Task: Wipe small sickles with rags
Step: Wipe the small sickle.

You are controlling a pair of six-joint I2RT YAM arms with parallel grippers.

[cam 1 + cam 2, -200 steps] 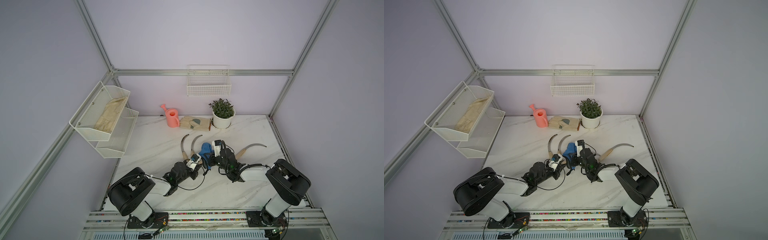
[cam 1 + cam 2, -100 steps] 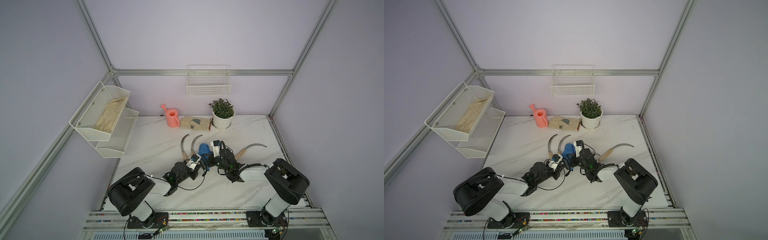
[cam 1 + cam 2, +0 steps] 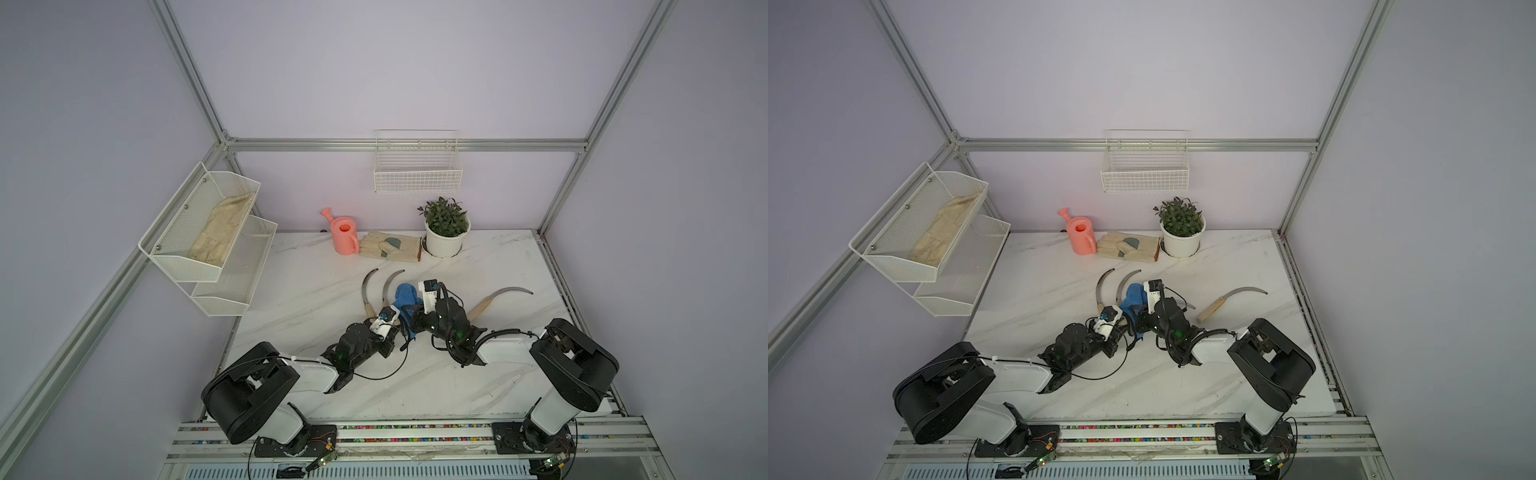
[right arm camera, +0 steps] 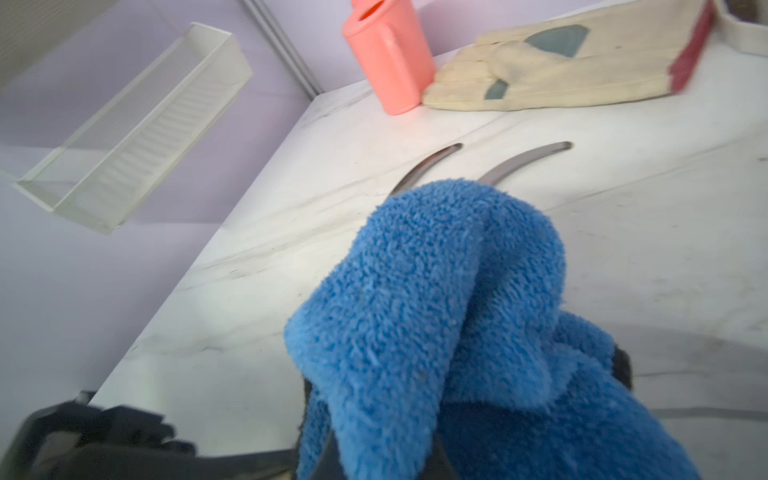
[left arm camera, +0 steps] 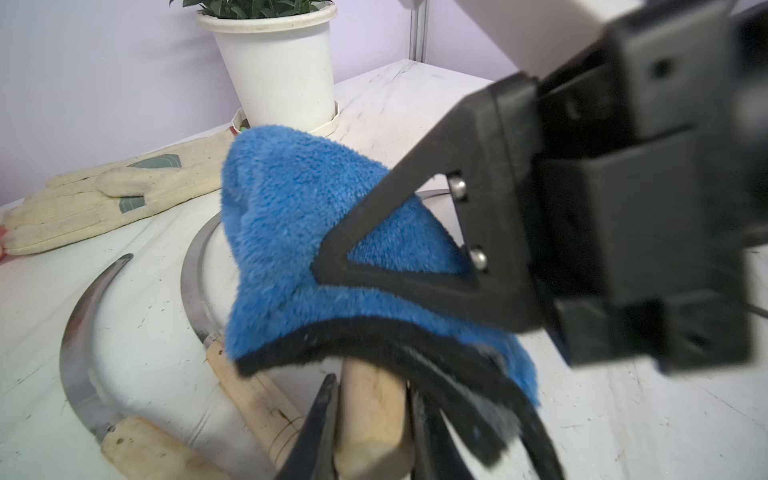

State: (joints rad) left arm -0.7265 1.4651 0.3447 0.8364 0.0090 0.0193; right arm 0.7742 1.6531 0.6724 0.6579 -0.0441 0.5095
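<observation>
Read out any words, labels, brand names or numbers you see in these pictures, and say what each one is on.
No text can be read anywhere.
The pink watering can, white plant pot, beige glove, blue rag and sickles carry no lettering; the glove's grey-green patches are plain shapes.
Any marking on the white wrist camera housing is too small to read.

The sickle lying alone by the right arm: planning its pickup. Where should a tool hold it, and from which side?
Grip the lone sickle by its wooden handle, coming straight down, jaws across its width. It lies flat on the table, handle toward the right arm, nothing crowding it; the thin curved blade gives little to pinch.
</observation>
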